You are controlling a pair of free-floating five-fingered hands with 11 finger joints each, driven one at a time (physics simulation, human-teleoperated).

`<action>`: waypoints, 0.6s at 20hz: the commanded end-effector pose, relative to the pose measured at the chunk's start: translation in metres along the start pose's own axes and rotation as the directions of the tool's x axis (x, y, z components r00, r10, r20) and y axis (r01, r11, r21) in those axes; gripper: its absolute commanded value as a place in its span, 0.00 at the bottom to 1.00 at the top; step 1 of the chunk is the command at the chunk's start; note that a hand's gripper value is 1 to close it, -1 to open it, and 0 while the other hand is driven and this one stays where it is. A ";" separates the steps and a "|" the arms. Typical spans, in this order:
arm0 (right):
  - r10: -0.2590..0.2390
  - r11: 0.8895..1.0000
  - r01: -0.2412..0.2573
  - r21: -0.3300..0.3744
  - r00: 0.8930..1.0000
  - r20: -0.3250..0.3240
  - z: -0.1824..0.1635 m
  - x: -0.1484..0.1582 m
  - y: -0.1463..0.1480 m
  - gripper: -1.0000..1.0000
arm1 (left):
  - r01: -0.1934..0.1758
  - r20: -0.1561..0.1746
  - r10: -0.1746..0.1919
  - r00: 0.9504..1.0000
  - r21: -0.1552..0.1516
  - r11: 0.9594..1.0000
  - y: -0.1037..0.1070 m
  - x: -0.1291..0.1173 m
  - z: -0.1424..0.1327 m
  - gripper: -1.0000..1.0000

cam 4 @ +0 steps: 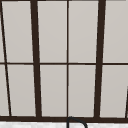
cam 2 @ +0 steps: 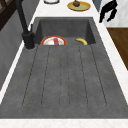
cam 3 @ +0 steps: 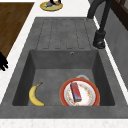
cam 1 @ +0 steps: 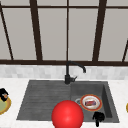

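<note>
meanwhile, the right hand's [cam 1: 98, 118] fingers were curled downward with nothing between them, hanging over the front rim of the sink [cam 1: 45, 100], just beside the red-rimmed plate [cam 1: 91, 102] carrying a small red packet [cam 3: 75, 91] in the basin. a banana [cam 3: 35, 95] lay apart on the basin floor. the left hand [cam 1: 3, 94] rested at a yellow plate [cam 1: 3, 106] on the left counter, its fingers too unclear to judge. judging by this, nothing was lifted yet.

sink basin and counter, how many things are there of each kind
plates: 3, a red-rimmed plate in the basin and a yellow plate on the counter at each side of the sink
bananas: 1, the banana in the basin
red packets: 1, the red packet on the red-rimmed plate
total: 5
</note>
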 end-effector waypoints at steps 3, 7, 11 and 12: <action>0.000 1.000 0.000 0.000 1.000 0.000 0.000 0.000 0.000 0.50 | -0.003 0.030 0.004 1.000 -0.033 0.999 0.030 0.010 -0.041 1.00; 0.000 1.000 0.000 0.000 1.000 0.000 0.000 0.000 0.000 0.50 | -0.007 0.029 0.008 1.000 -0.036 0.999 0.051 0.017 -0.069 1.00; 0.000 1.000 0.000 0.000 1.000 0.000 0.000 0.000 0.000 0.50 | 0.006 -0.006 -0.007 1.000 -0.045 0.999 0.061 0.022 -0.098 1.00; 0.000 1.000 0.000 0.000 1.000 0.000 0.000 0.000 0.000 0.50 | 0.009 -0.013 -0.010 1.000 -0.049 0.999 0.062 0.022 -0.105 1.00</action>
